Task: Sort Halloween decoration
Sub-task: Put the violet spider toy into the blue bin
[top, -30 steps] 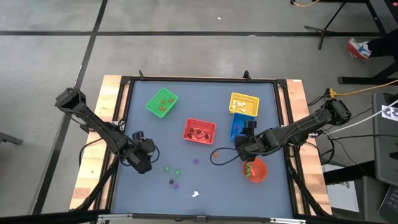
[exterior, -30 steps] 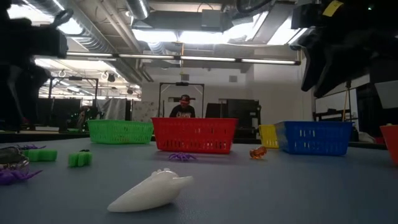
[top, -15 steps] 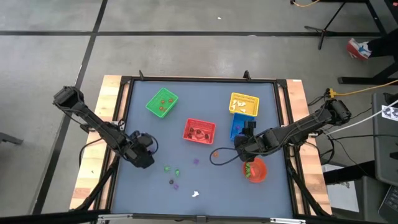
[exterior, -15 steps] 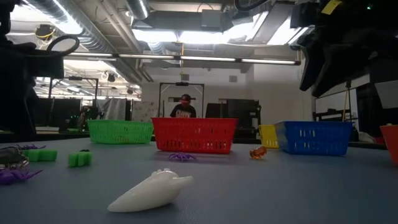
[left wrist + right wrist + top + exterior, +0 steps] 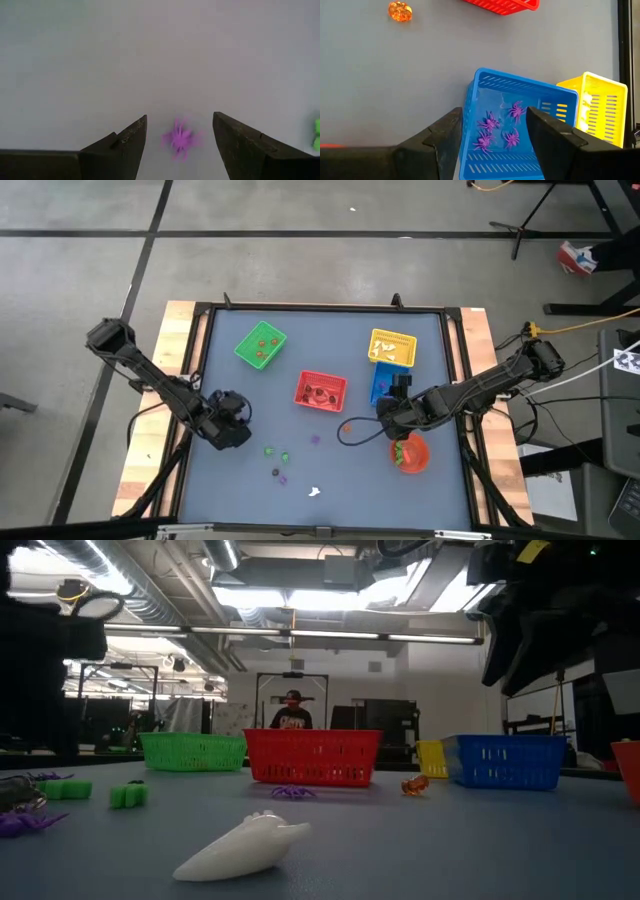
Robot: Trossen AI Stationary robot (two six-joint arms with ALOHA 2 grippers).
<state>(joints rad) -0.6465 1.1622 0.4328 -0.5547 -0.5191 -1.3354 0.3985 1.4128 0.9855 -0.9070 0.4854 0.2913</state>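
From above, the left gripper [image 5: 232, 420] hangs over the grey table [image 5: 240, 480] near the left edge, while the right gripper [image 5: 388, 412] waits beside the square blue plastic basket [image 5: 380, 386]; loose trinkets lie in between: two small green pieces [image 5: 277, 453], purple ones [image 5: 280, 475], a white one [image 5: 314, 491] and a tiny orange pumpkin [image 5: 346, 427]. At table height, a smooth white tooth-shaped trinket [image 5: 245, 846] lies nearest, before the square red basket [image 5: 312, 756] and green basket [image 5: 193, 750]. The left wrist camera shows its fingers [image 5: 122, 142] spread apart and empty, with a small purple plastic spider [image 5: 180, 140], somewhat blurred, between and beyond them. It is probably featherlight, with thin bendy legs, so pinching the body seems safest. The right wrist camera shows its jaws parted and empty above the blue basket, where four purple spiders [image 5: 492, 131] rest.
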